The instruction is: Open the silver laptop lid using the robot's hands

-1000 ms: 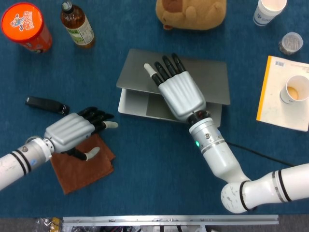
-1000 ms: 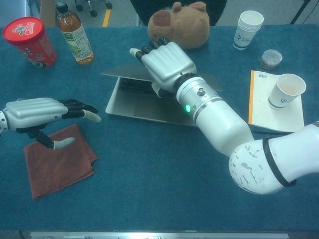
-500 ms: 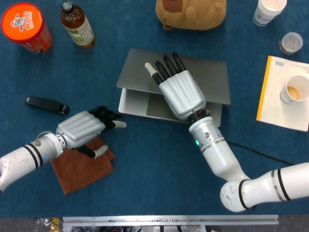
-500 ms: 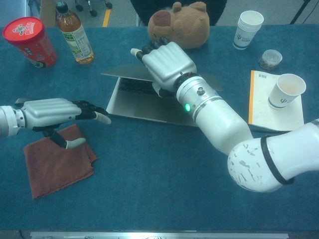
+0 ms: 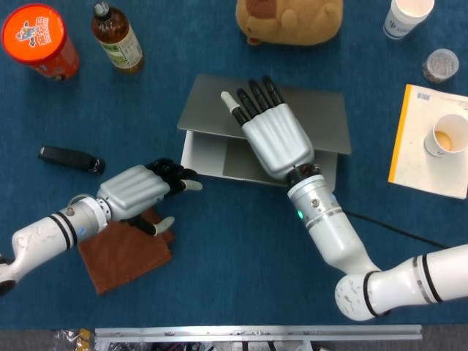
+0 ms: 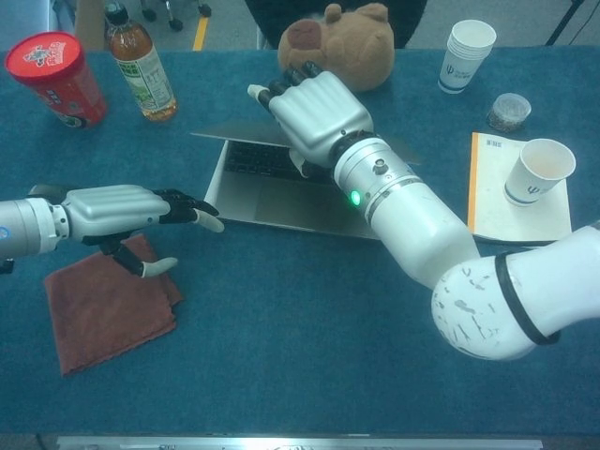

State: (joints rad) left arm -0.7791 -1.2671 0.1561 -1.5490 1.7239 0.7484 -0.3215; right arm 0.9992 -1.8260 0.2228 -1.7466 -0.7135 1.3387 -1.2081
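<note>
The silver laptop (image 5: 325,117) sits mid-table with its lid raised a little off the base (image 6: 272,202), so the keyboard shows in the chest view. My right hand (image 5: 276,137) lies across the lid (image 6: 234,134). Its fingers are stretched over the top and its thumb is tucked under the front edge, holding the lid up. My left hand (image 5: 139,191) hovers just off the laptop's front left corner with fingers extended toward it and spread, holding nothing. In the chest view that left hand (image 6: 122,206) is level with the base edge, short of touching it.
A brown cloth (image 5: 124,252) lies under my left wrist and a black remote-like bar (image 5: 71,159) sits left of it. At the back stand a red canister (image 5: 40,40), a bottle (image 5: 117,36) and a plush toy (image 5: 289,20). Paper cups (image 5: 446,135), a small jar (image 5: 440,64) and a notebook (image 5: 417,146) are at the right.
My left hand has slid right, from over the cloth to the laptop's front left corner. My right hand has kept the lid slightly raised.
</note>
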